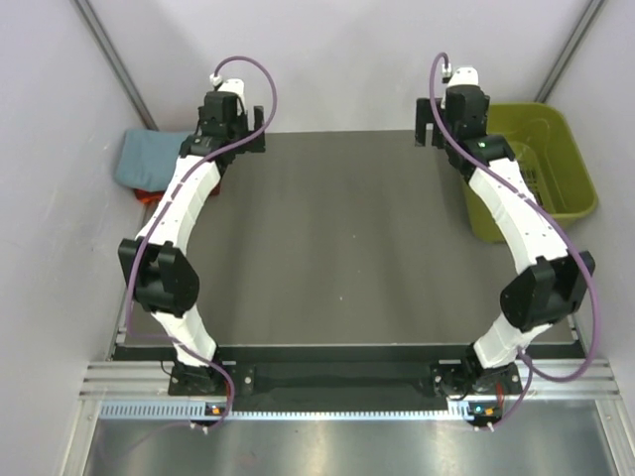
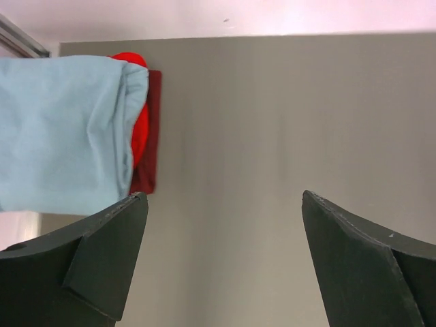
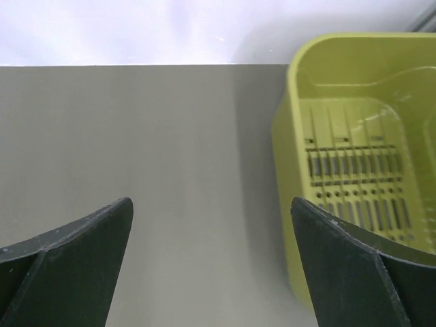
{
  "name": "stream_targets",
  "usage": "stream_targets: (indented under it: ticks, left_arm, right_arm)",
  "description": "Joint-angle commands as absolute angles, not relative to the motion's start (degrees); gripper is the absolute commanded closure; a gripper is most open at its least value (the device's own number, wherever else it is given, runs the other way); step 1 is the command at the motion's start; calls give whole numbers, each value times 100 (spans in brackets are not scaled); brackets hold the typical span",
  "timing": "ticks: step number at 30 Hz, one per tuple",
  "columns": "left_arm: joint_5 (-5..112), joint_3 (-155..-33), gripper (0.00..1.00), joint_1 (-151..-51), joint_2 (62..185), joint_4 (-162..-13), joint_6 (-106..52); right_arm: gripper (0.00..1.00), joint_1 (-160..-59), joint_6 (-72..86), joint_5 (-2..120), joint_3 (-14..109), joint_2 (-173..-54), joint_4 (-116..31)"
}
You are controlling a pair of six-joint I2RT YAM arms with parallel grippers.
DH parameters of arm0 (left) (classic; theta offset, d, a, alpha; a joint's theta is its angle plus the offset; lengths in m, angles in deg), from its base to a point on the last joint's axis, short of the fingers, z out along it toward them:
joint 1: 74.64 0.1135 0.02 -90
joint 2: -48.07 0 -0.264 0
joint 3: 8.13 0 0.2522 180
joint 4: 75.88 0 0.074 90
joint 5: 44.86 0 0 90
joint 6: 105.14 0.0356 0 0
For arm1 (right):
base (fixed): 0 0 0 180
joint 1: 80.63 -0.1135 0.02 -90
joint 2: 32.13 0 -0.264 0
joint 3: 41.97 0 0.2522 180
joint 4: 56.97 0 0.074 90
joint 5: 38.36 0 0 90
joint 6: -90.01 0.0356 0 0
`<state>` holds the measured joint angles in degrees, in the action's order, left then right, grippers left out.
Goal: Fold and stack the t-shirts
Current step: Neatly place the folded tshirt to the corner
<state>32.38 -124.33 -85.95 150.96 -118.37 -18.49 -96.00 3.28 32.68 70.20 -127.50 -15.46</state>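
Note:
The t-shirts lie in a folded stack at the table's far left edge. A grey-blue shirt (image 1: 149,157) is on top, with red cloth (image 1: 149,196) peeking out below it. In the left wrist view the grey-blue shirt (image 2: 61,129) covers a bright red one (image 2: 139,133) and a dark red one (image 2: 152,122). My left gripper (image 1: 233,137) (image 2: 223,197) hangs open just right of the stack, with only bare table between its fingers. At the far right my right gripper (image 1: 448,129) (image 3: 210,202) is open and holds nothing.
An olive-green plastic basket (image 1: 580,174) (image 3: 286,170) stands at the far right edge, right beside my right gripper, and no cloth shows inside it. The dark table top (image 1: 337,238) stretches between the two arms. White walls close in behind and on both sides.

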Motion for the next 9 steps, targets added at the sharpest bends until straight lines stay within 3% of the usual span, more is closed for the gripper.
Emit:
stream_targets:
  ticks: [1,9]
  left_arm:
    - [3633,-12367,1,-8510,14441,-11661,-2514]
    - [4066,-12218,1,-8502,13904,-11513,-2595]
  right_arm:
    - [0,-9776,-147,2818,6909,-12021,-1649]
    - [0,-9979,-606,2273,6662,-11546,-1464]
